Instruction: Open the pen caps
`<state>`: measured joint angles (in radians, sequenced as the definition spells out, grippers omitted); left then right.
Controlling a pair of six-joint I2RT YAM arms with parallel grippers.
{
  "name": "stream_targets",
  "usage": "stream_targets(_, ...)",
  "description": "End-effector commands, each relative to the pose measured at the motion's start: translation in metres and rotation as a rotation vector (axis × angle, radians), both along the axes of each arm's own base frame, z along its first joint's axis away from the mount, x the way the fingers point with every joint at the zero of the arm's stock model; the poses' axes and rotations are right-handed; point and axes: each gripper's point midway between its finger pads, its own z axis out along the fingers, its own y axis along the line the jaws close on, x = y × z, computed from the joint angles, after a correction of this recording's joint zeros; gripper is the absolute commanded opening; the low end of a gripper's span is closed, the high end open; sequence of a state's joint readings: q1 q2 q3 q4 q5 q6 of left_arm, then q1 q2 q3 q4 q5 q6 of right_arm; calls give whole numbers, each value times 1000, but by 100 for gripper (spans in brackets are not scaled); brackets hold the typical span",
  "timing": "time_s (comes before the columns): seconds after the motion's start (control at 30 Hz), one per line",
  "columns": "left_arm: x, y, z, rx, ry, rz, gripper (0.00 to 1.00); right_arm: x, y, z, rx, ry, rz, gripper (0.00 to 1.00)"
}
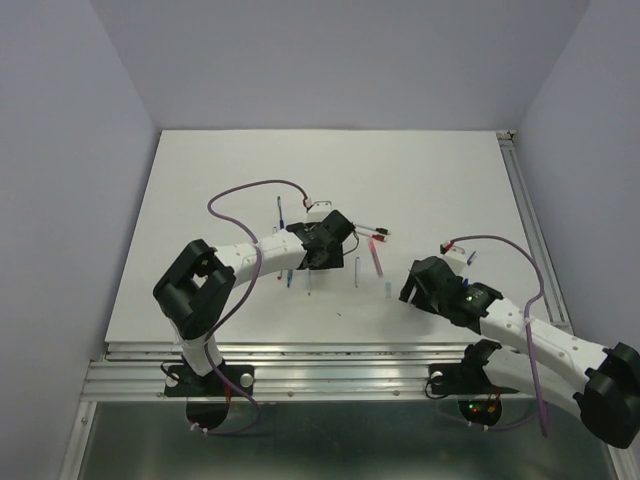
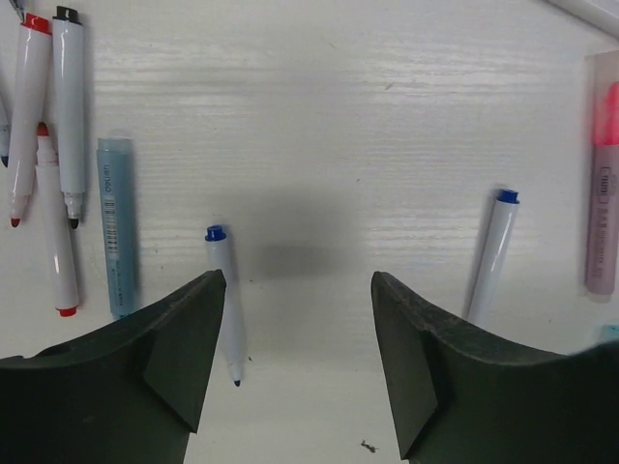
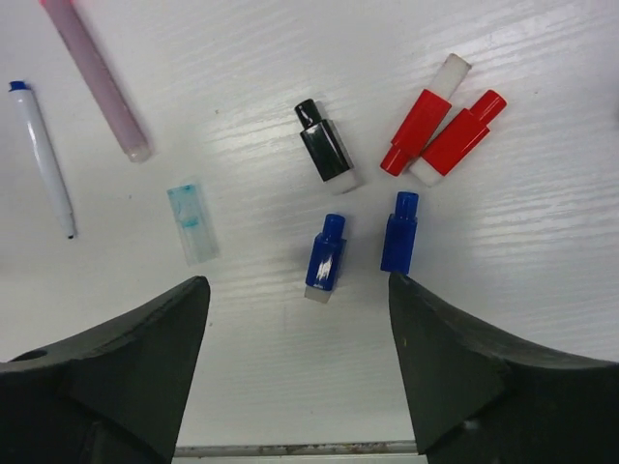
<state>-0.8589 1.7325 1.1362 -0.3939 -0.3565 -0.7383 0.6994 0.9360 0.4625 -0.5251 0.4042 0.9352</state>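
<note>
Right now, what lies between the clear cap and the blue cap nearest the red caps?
A second blue cap lies between the clear cap and that blue cap, touching neither; the right wrist view shows it.

My L gripper (image 1: 333, 236) hangs over mid table (image 1: 200, 200), pens scattered round it: red-tipped pair (image 1: 378, 240) at its 3 o'clock, blue pen (image 1: 357, 271) at 8, thin pen (image 1: 280, 212) at 10. R gripper (image 1: 420, 283) sits at 4 o'clock, well apart.
</note>
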Motion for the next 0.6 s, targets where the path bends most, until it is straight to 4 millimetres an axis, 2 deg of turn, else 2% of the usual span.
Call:
stream_targets(0.0, 7, -24, 39, -79, -57, -44, 75, 12, 5, 31, 39, -92, 26, 88)
stream_targets(0.07, 8, -34, 42, -93, -59, -68, 76, 13, 5, 37, 57, -123, 27, 100)
stream_targets(0.1, 11, -44, 49, -124, -66, -81, 77, 13, 4, 38, 58, -132, 18, 100)
stream_targets(0.27, 20, -75, 53, -157, -61, -134, 78, 13, 3, 45, 88, -171, 11, 100)
stream_targets(0.3, 24, -85, 60, -180, -68, -146, 77, 13, 2, 44, 88, -173, 9, 100)
stream_targets(0.33, 25, -90, 52, -174, -51, -152, 77, 12, 2, 45, 94, -176, 10, 100)
stream_targets(0.57, 40, -125, 44, -189, -32, -176, 73, 12, -3, 51, 111, -222, -10, 100)
